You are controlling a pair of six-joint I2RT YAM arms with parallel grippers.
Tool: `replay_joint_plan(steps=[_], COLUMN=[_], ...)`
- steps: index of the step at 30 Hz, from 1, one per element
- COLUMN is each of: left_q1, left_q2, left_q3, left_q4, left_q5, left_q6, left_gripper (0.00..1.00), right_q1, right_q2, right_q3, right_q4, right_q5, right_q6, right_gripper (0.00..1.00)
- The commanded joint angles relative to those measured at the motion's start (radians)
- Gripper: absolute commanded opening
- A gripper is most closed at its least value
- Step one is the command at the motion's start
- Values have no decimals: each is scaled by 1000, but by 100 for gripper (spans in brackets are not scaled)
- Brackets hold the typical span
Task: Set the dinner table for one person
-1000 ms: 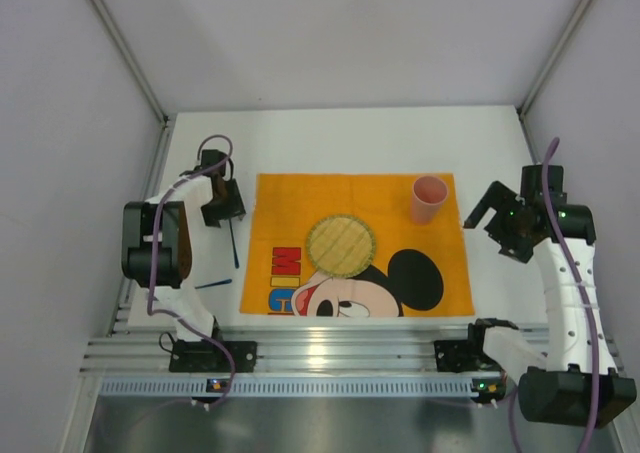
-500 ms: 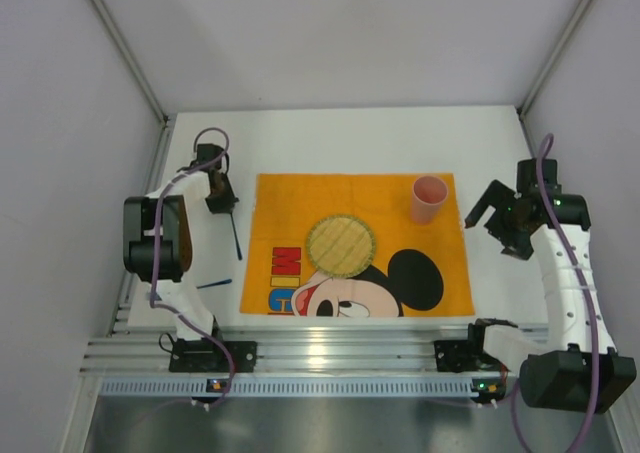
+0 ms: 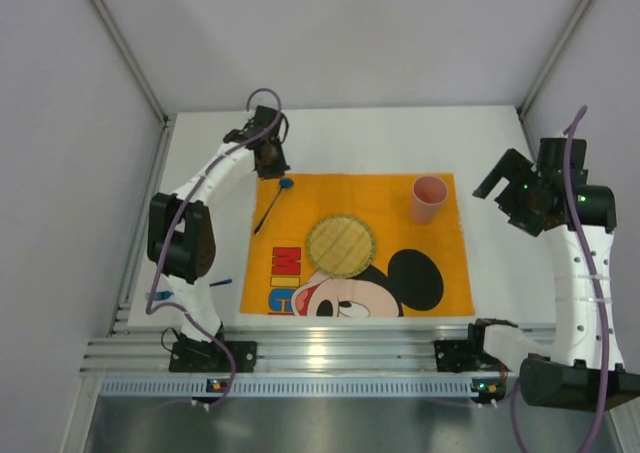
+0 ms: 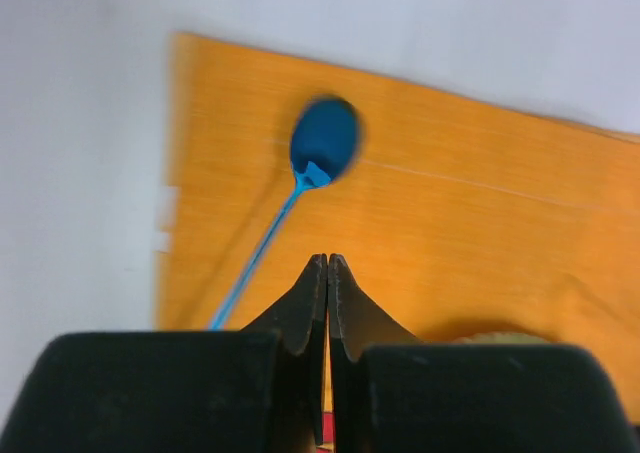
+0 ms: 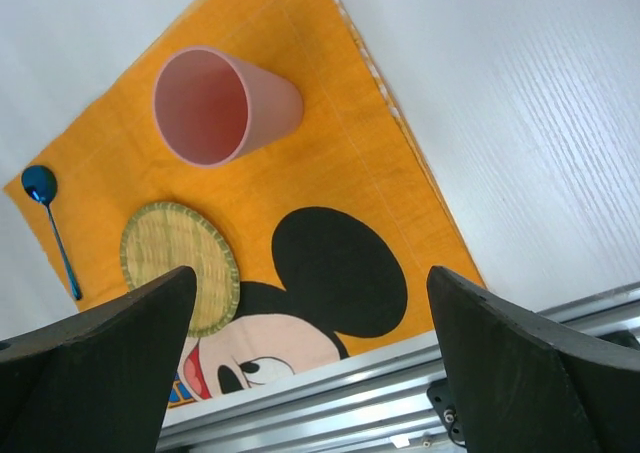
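The large white flat tabletop (image 3: pixel 400 133) lies under everything, with the orange cartoon-mouse cloth mat (image 3: pixel 380 198) at its middle. A slim blue spoon (image 4: pixel 325 138) lies slanted by the mat's left edge; its handle end is blurred and perhaps overhangs. The left gripper (image 4: pixel 327 273), jaws together and empty, hangs just above. If it descends, it could push the spoon off or wrinkle the cloth. The right gripper (image 5: pixel 310 303), fingers wide apart, might tip the pink plastic cup (image 5: pixel 215 103) nearby.

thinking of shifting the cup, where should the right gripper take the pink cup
The pink cup stands upright on the orange mat, mouth up, tapering toward its base. Probably grip across the wall just under the rim, coming level from the robot's right, where the open right gripper is.
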Motion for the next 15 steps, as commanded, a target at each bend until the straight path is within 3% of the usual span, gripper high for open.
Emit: replay_joint_plan(steps=[1,6,10,15], left_q1=[-201,-412,-488,-500], left_q2=[-1,150,222,233], left_q3=[125,248,285,324], left_q4=[-87,-133,-100,-113], left_q5=[-41,-52,-13,-74], left_q6=[-117,-218,-275,-215], left_gripper=[0,0,0,4], right_q1=[12,12,12,12], right_q2=[-32,-73,-116,-156], right_q3=[42,25,30,22], right_q4=[-34,-82,-123,-169], right_q5=[-39,-34,-21,-21], right_q6=[12,-19,-50,-77], right_gripper=[100,100,100,100])
